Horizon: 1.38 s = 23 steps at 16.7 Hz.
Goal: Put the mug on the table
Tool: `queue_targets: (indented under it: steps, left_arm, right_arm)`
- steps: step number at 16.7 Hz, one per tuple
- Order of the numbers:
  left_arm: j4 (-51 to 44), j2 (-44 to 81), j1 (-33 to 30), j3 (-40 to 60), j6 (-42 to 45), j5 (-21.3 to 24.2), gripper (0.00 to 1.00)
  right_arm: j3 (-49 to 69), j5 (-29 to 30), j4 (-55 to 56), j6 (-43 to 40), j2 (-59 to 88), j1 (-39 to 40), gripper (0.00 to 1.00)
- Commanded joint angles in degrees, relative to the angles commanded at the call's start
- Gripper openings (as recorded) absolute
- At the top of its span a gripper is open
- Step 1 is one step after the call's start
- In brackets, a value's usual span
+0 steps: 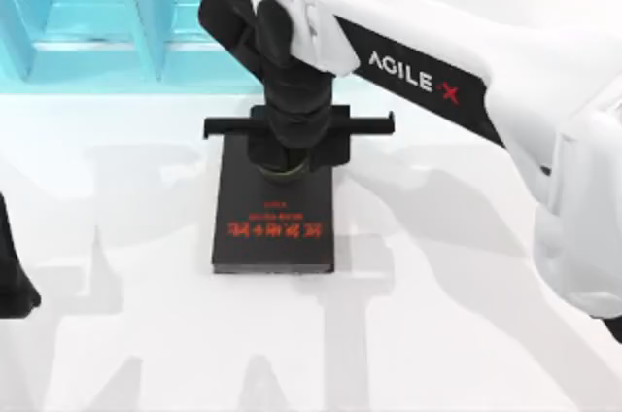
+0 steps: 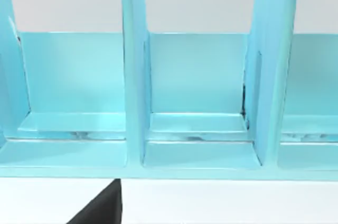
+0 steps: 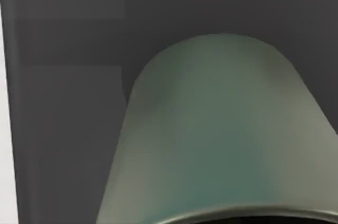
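Mug [image 3: 222,129] is seen close up from the right wrist camera as an olive-green cylinder standing on a black book [image 1: 275,208], with the dark cover behind it and a strip of white table [image 3: 5,129] along one side. From above, only a sliver of the mug's rim [image 1: 287,173] is glimpsed beneath the right gripper [image 1: 292,145], which is placed directly over it, on the part of the book nearest the far edge of the table. Whether the fingers of that gripper are spread or pressed against the mug cannot be told, since they are hidden by the wrist and its black crossbar. The book is laid flat near the middle of the table [image 1: 437,315], its red lettering turned toward the near edge. A turquoise shelf [image 1: 87,23] is set along the far edge toward the left corner; its upright dividers and open compartments [image 2: 195,76] are faced by the left wrist camera. The left gripper [image 1: 15,276] is parked at the left edge of the table, well apart from the book, and how its fingers are set cannot be told either.
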Motion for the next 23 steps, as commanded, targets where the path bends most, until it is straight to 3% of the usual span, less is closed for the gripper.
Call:
queue_targets:
  steps: [2, 12, 23]
  left_arm:
    - [0.0, 0.0, 0.0, 0.0, 0.0, 0.0, 1.0]
    - [0.0, 0.0, 0.0, 0.0, 0.0, 0.0, 1.0]
    - [0.0, 0.0, 0.0, 0.0, 0.0, 0.0, 1.0]
  right_arm:
    - [0.0, 0.0, 0.0, 0.0, 0.0, 0.0, 0.0]
    - [0.99, -0.01, -0.85, 0.09, 0.18, 0.16, 0.0]
    - [19.94, 0.04, -15.47, 0.01, 4.29, 0.1, 0.0]
